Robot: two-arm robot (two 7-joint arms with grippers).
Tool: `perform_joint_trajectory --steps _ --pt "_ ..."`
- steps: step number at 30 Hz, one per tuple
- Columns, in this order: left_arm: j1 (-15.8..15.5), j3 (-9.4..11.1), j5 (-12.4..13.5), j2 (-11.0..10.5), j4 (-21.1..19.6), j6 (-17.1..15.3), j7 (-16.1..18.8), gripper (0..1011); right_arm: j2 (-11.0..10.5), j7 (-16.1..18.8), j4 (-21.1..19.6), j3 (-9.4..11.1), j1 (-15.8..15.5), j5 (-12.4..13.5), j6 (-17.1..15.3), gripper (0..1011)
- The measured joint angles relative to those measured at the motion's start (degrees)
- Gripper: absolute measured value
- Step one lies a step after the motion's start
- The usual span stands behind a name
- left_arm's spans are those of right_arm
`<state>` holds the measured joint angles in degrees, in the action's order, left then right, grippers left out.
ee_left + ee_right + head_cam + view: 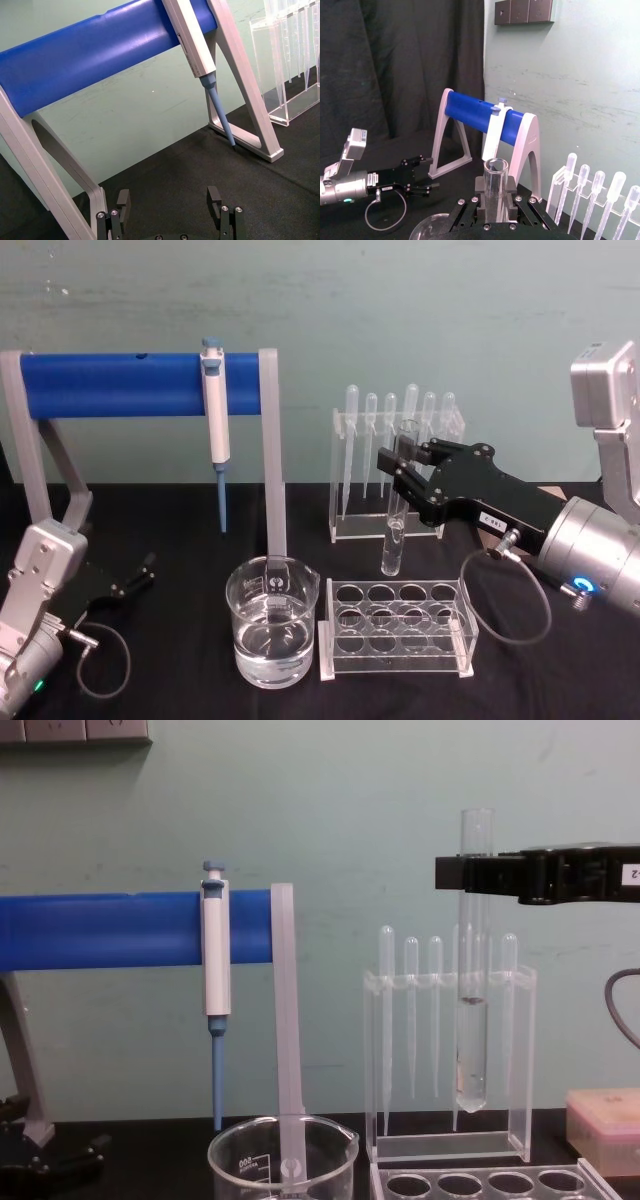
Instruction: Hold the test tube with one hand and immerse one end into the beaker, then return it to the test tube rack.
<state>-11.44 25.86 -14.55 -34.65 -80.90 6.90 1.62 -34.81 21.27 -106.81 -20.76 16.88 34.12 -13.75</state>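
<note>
Liquid part-fills the upright clear test tube clamped in right pincer; left pincer rests spread.

Lab: pipettor, pipettes, beaker.

A blue and white pipettor hangs on a big blue bar. Thin plastic pipettes stand in a clear holder on the black cloth.

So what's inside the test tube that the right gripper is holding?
Clear liquid seems to fill the lower part of the test tube, with the upper part empty. The right gripper covers a short stretch near the rim. The left gripper rests idle.
</note>
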Motion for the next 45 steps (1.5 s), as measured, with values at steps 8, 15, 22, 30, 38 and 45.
perform_joint_trajectory --steps 8,15,22,30,38,45 --pt "0.0 0.0 0.0 0.0 0.0 0.0 0.0 1000 0.0 0.0 0.1 0.0 0.0 0.0 -0.1 226" --pt "0.0 0.0 0.0 0.0 0.0 0.0 0.0 1000 0.0 0.0 0.1 0.0 0.1 0.0 -0.1 226" --pt "0.0 0.0 0.0 0.0 0.0 0.0 0.0 1000 0.0 0.1 0.1 0.0 0.1 0.1 -0.1 226" --pt "0.0 0.0 0.0 0.0 0.0 0.0 0.0 1000 0.0 0.1 0.1 0.0 0.1 0.1 -0.1 225" --pt "0.0 0.0 0.0 0.0 0.0 0.0 0.0 1000 0.0 0.1 0.1 0.0 0.1 0.1 -0.1 226" --pt "0.0 0.0 0.0 0.0 0.0 0.0 0.0 1000 0.0 0.1 0.1 0.0 0.1 0.1 -0.1 226"
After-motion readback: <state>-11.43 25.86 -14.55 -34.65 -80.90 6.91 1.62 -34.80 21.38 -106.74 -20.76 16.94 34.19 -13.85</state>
